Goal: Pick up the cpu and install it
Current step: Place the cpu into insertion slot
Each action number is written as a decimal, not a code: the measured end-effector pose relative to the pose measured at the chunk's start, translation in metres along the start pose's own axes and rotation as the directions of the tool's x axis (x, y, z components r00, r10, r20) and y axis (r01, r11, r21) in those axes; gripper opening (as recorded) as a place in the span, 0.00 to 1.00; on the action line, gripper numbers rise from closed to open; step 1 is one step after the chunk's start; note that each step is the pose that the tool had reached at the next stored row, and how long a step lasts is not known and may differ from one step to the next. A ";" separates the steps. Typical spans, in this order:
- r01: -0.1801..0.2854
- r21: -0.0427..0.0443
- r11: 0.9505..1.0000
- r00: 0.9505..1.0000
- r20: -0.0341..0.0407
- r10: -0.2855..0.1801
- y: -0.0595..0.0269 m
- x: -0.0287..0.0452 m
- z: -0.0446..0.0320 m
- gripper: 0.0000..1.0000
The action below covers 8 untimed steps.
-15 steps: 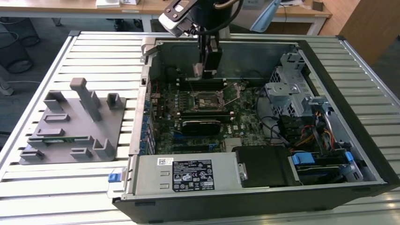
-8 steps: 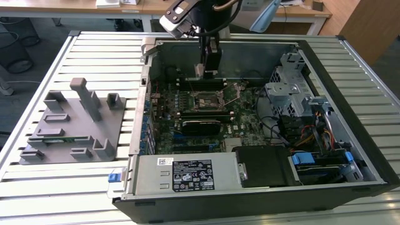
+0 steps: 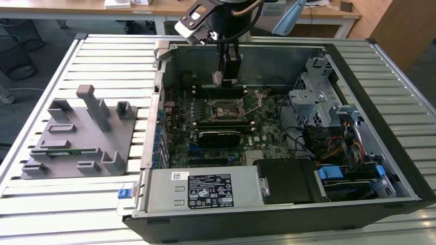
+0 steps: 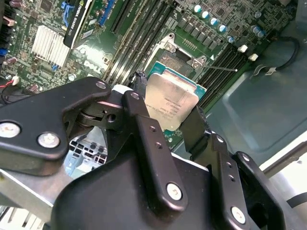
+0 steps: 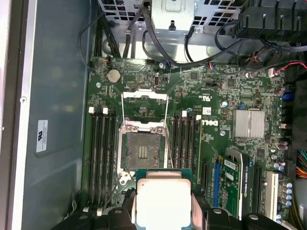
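Observation:
The cpu [image 4: 170, 103], a flat square chip with a silver-grey top, sits between my black fingers [image 4: 144, 124]; my gripper [image 4: 168, 109] is shut on its two opposite edges. In the first wrist view the cpu [image 5: 163, 201] hangs just short of the open socket [image 5: 142, 151], whose metal load frame [image 5: 145, 108] is flipped up. In the exterior view my gripper [image 3: 225, 79] points straight down inside the open computer case, above the motherboard's socket [image 3: 228, 108] and apart from it.
Memory slots [image 5: 101, 158] flank the socket on both sides. A graphics card [image 3: 219, 137], the power supply [image 3: 197, 189] and a drive cage [image 3: 310, 97] with cables fill the case. A grey fixture tray [image 3: 75, 135] stands on the slatted table at the exterior view's left.

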<state>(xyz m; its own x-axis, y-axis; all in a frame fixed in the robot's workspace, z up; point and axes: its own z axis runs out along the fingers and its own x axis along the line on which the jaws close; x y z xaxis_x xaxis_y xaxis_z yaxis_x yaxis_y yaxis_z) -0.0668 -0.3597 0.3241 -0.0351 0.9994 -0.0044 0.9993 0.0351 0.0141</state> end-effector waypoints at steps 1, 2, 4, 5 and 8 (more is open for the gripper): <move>0.000 0.000 1.000 1.000 0.000 0.000 0.0000 0.0000 0.0003 0.54; 0.000 0.000 1.000 1.000 0.000 0.000 0.0000 0.0000 0.0006 0.54; 0.000 0.000 1.000 1.000 0.000 0.000 0.0000 0.0000 0.0012 0.54; 0.000 0.000 1.000 1.000 0.000 0.000 0.0000 0.0000 0.0014 0.54; 0.000 0.000 1.000 1.000 0.000 0.000 0.0000 0.0000 0.0020 0.54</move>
<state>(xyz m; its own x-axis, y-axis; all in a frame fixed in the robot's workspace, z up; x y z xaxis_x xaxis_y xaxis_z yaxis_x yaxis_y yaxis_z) -0.0668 -0.3597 0.3220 -0.0351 0.9994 -0.0044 0.9993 0.0352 0.0141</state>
